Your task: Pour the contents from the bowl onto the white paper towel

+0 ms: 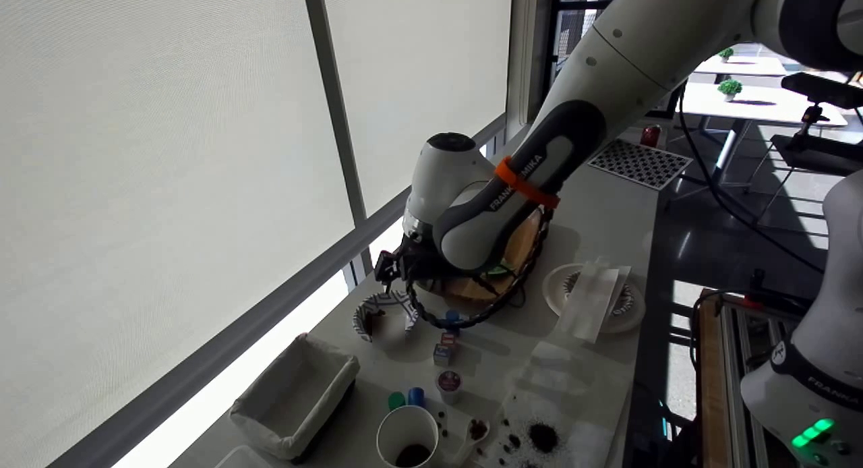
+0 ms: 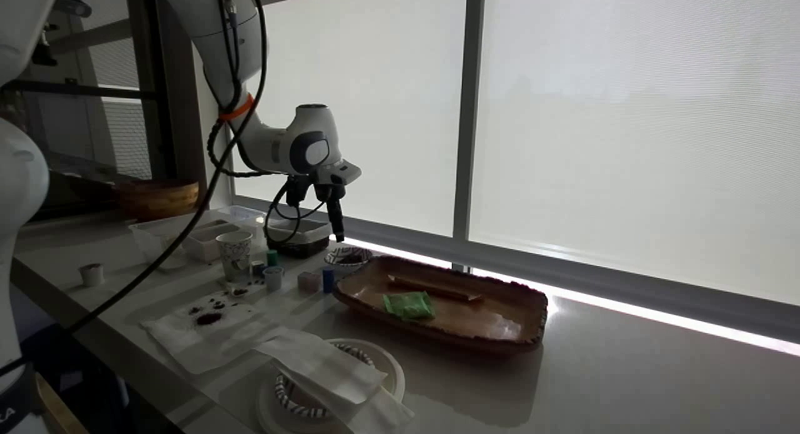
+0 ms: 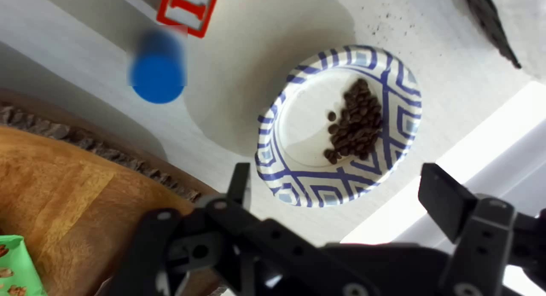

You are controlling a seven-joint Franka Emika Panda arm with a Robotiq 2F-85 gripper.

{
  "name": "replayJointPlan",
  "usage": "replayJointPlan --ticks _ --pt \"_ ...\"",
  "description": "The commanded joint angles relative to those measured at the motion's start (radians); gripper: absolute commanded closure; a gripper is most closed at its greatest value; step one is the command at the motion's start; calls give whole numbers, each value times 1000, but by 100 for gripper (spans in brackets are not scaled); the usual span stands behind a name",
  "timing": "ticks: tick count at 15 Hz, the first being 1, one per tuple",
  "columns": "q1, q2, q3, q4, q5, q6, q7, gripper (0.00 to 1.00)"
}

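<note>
The patterned paper bowl (image 3: 305, 121) sits face up on the white countertop (image 2: 625, 378), between the oval wooden dish (image 2: 475, 315) and the white rectangular tub (image 1: 296, 387). Blue stripes and nested diamonds run round its white rim, and small dark brown bean-like pieces (image 3: 360, 125) are heaped to one side of it. The gripper (image 3: 337, 181) hangs close over the bowl with its fingers spread wide apart; no fingertip touches the rim. A wrinkled white paper towel (image 2: 200, 346) lies apart from the bowl, dark grounds (image 2: 209, 319) scattered on it. Pale roller blinds (image 1: 168, 151) run alongside the counter, bright light showing beneath them. The wrist view picks out the separate pieces and a red I on a letter block (image 3: 187, 8). An exterior view shows a red can (image 1: 650, 136) and, farther off, potted green plants (image 1: 729, 88) on white tables (image 1: 799, 112).
</note>
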Motion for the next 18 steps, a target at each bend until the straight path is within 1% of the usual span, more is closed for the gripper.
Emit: replayJointPlan --ticks 1,3,5,6,8,18 --pt "19 -141 6 -81 -117 -167 -33 0" --pt "29 -197 11 -85 -221 -301 -6 0" --pt "15 -238 48 -81 -294 -398 -8 0" --pt "-25 -179 71 -42 -248 -337 -9 0" --pt "-28 -217 90 -50 -278 -387 -11 0" --pt "-31 -225 93 -65 -289 -392 -11 0"
